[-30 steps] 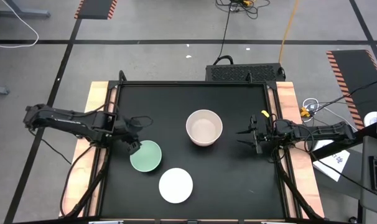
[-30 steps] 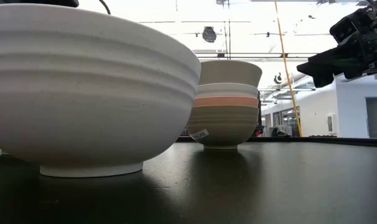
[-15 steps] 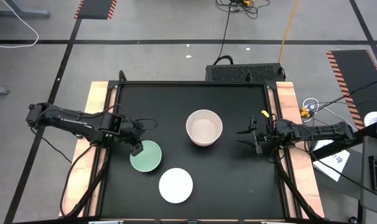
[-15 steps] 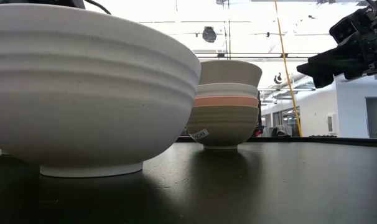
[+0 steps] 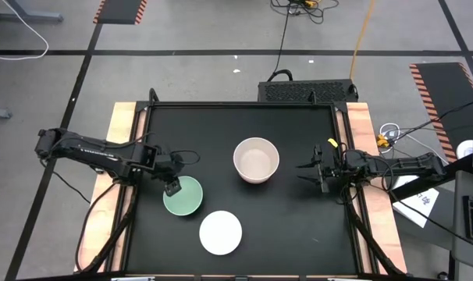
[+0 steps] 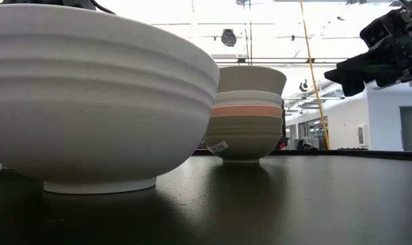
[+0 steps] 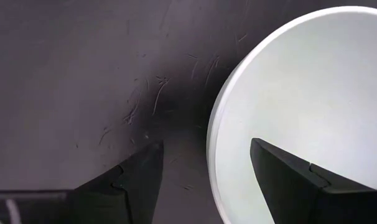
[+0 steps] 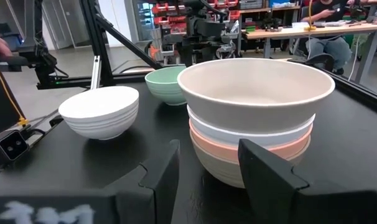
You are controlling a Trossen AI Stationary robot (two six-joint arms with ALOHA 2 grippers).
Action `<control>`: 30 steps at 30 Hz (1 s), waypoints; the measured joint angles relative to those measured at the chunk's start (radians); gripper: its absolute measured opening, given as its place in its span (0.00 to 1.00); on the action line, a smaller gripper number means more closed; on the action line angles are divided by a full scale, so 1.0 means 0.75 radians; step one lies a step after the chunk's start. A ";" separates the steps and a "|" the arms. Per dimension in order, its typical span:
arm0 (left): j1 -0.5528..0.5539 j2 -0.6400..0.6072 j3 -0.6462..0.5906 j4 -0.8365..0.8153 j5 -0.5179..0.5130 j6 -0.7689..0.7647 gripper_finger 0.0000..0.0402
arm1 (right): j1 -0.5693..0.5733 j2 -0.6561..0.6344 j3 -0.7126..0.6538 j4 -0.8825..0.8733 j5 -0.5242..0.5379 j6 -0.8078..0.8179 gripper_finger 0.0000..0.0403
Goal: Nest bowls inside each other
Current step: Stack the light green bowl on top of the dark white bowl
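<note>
A mint green bowl (image 5: 183, 197) rests on its base at the table's left; it shows pale in the left wrist view (image 7: 300, 93). My left gripper (image 5: 172, 187) (image 7: 204, 177) is open at that bowl's far-left rim (image 7: 213, 143), with one finger over the inside and one outside, touching nothing. A white bowl (image 5: 221, 232) (image 6: 90, 102) stands near the near edge. At the middle stands a nested stack (image 5: 256, 160) (image 6: 247, 116): beige on top, then white, orange-coral and olive-grey. My right gripper (image 5: 313, 173) (image 8: 207, 174) waits open to the right of the stack, above the table.
The black mat (image 5: 299, 226) shows bare to the near right and along the far side. Wooden side rails (image 5: 361, 125) border the table. Beyond the far edge, a room with benches and a seated person (image 8: 325, 25) shows in the right wrist view.
My left gripper has moved a little toward the table's right, onto the mint green bowl's rim. The bowls and my right arm have stayed where they were.
</note>
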 joint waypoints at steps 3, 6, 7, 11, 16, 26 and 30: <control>0.000 0.000 0.000 0.000 0.000 0.001 0.60 | 0.000 0.000 0.000 -0.001 0.000 0.001 0.39; 0.000 0.000 0.000 -0.001 0.000 0.002 0.56 | 0.000 0.000 0.000 -0.001 -0.001 0.005 0.39; 0.000 0.000 0.000 -0.001 0.000 0.002 0.54 | 0.000 0.000 0.000 -0.001 0.000 0.006 0.39; 0.000 0.000 0.000 -0.001 0.000 0.002 0.40 | 0.000 0.000 0.000 -0.001 -0.001 0.010 0.39; 0.000 0.000 0.000 -0.001 0.000 0.031 0.19 | 0.000 0.000 0.000 -0.001 -0.001 0.010 0.39; 0.000 0.000 0.000 -0.008 0.032 0.097 0.03 | 0.000 0.000 0.000 -0.004 -0.001 0.015 0.39; 0.000 0.000 0.000 0.006 0.000 0.114 0.02 | 0.000 0.000 0.000 -0.008 -0.001 0.015 0.39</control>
